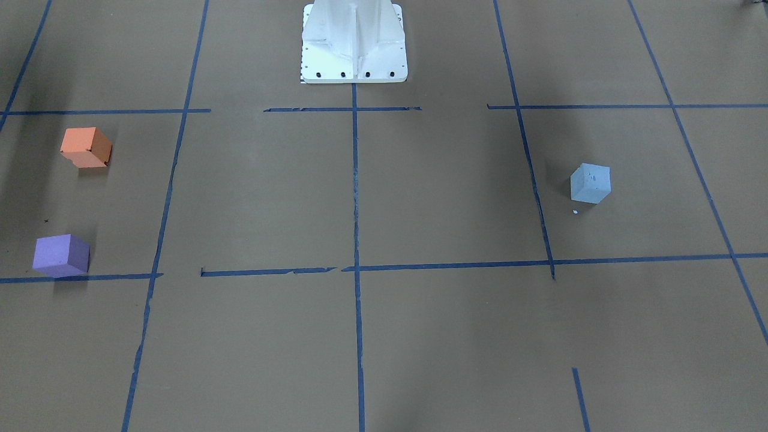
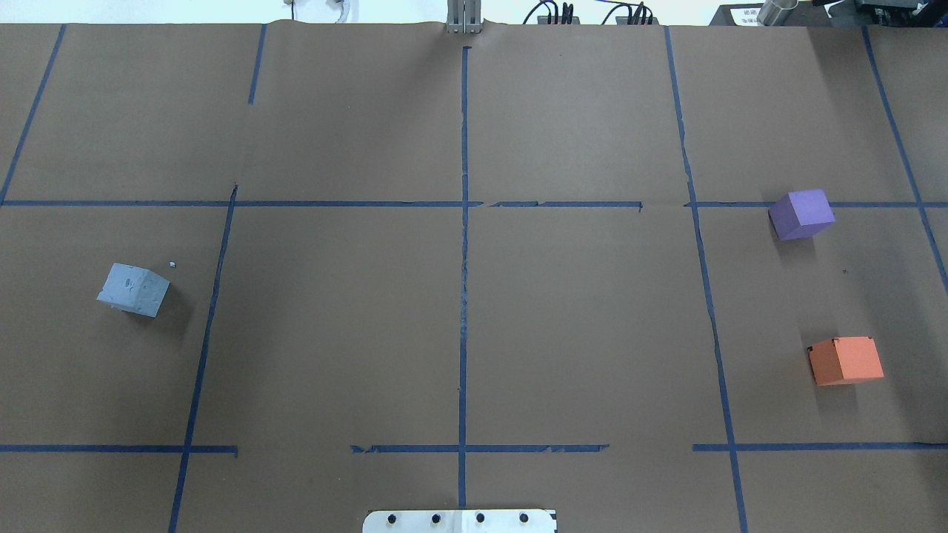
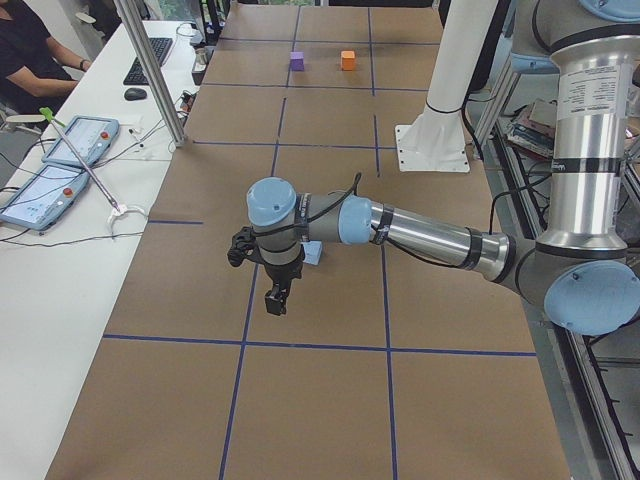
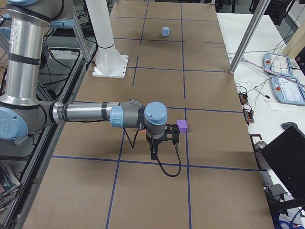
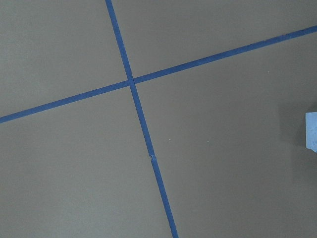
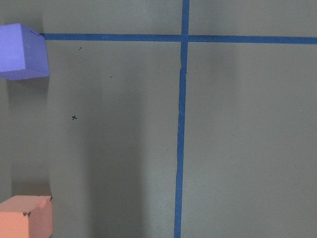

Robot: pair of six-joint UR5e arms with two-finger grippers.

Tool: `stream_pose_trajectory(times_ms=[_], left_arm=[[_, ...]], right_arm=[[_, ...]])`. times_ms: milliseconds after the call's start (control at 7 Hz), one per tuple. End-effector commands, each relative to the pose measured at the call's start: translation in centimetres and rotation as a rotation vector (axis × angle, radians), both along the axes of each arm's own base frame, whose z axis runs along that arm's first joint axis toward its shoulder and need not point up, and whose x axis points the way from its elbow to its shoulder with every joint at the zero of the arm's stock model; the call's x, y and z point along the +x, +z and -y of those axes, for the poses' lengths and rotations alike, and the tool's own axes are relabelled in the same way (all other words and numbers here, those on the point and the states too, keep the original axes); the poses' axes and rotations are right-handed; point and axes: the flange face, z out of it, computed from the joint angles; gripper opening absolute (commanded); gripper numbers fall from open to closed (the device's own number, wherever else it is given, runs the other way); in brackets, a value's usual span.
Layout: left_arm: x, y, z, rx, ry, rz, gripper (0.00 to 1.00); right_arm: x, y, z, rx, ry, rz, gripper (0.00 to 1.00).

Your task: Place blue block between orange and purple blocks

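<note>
The pale blue block [image 1: 590,183] lies alone on the brown table on my left side; it also shows in the overhead view [image 2: 133,289] and at the right edge of the left wrist view [image 5: 311,131]. The orange block [image 1: 86,147] [image 2: 846,360] and the purple block [image 1: 61,255] [image 2: 801,214] lie apart on my right side, with bare paper between them [image 6: 74,129]. My left gripper [image 3: 275,300] hangs above the table close to the blue block. My right gripper [image 4: 153,152] hangs near the purple block [image 4: 181,126]. Both show only in side views, so I cannot tell whether they are open or shut.
Blue tape lines [image 2: 464,296] mark a grid on the paper. The white robot base plate [image 1: 354,42] stands at mid table on the robot's side. A side desk with pendants [image 3: 60,160] and a metal post [image 3: 150,70] border the far edge.
</note>
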Motion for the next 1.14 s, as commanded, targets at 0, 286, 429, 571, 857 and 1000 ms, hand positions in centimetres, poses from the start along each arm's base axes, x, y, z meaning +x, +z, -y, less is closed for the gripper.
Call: stream_pose_trajectory(times_ms=[0,286,429,571,857,1000], left_arm=[[-0.05,-0.33,-0.21,0.037,0.004,-0.004,1.0],[0.0,-0.49,-0.26,0.041,0.002,-0.001,1.0],[0.01,-0.61,-0.25,0.045,0.002,-0.003,1.0],[0.0,-0.6,-0.25,0.044,0.001,-0.002,1.0],[0.0,-0.09,-0.28,0.033,0.0,-0.001,1.0],[0.0,0.21,-0.26,0.026,0.0,-0.001,1.0]], right_arm=[[-0.01,0.01,0.0,-0.001,0.0,0.001,1.0],[-0.27,-0.13,0.18,0.002,-0.004,0.003,1.0],[-0.27,-0.07,0.11,0.0,-0.004,0.003,1.0],[-0.69,-0.25,0.29,0.001,-0.011,0.01,1.0],[-0.85,-0.46,0.52,0.005,-0.014,0.013,1.0],[-1.0,-0.63,0.51,0.005,-0.014,0.036,1.0]])
